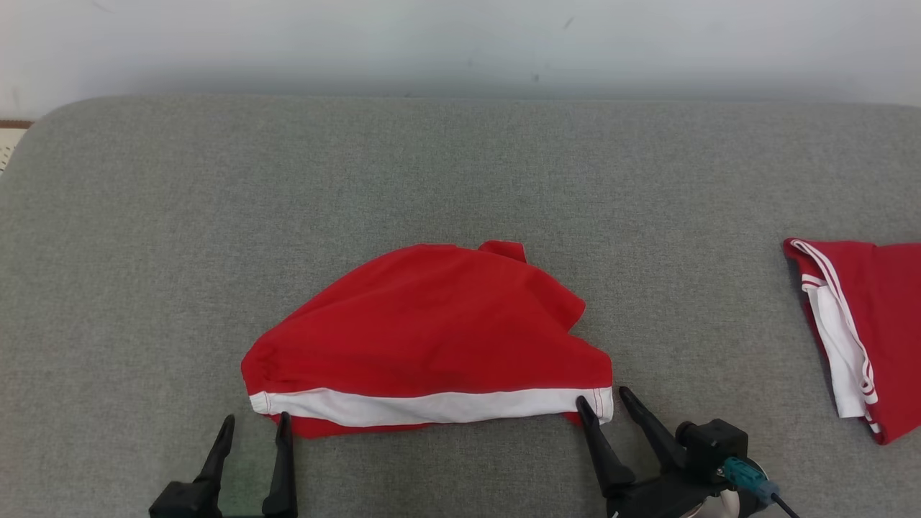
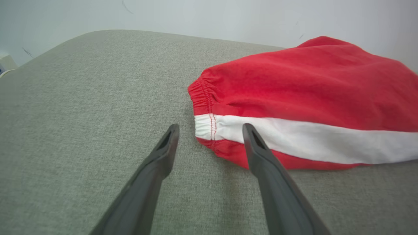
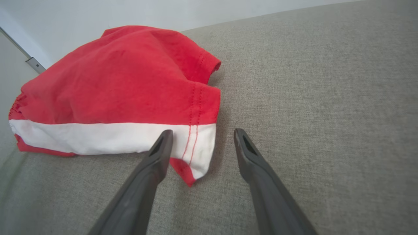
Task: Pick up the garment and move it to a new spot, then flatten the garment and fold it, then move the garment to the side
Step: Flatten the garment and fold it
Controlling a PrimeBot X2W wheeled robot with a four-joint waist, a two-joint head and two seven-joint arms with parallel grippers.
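Broad grey padded surface (image 1: 460, 180) under everything, rounded at its far corners, with a pale wall (image 1: 460, 43) behind. At the middle and toward the near edge, a red garment (image 1: 432, 324), lying in a loose half-round heap, rumpled along its right side, a small flap poking out at the far top. Well apart at the far right, cut off by the edge of the head view, a second red garment (image 1: 878, 324) with white trim, lying flat. Along the near edge of the middle garment, a white band (image 1: 432, 406) running left to right, a thin strip of red showing below it. At the lower left, left gripper (image 1: 256, 419), fingers spread apart and holding nothing, just beside the near left corner of the cloth. In the left wrist view, gathered elastic end (image 2: 200, 94) ahead of the tips, one finger (image 2: 261, 163) crossing the end of the band, the other over bare grey. Touching or just above: cannot tell. At the lower right, right gripper (image 1: 603, 396), fingers likewise apart and gripping nothing, straddling the band's near right corner (image 3: 199, 156). In the right wrist view, one fingertip (image 3: 158, 160) over white cloth, the other over bare grey beside the stitched edge. Contact with the cloth: cannot tell.
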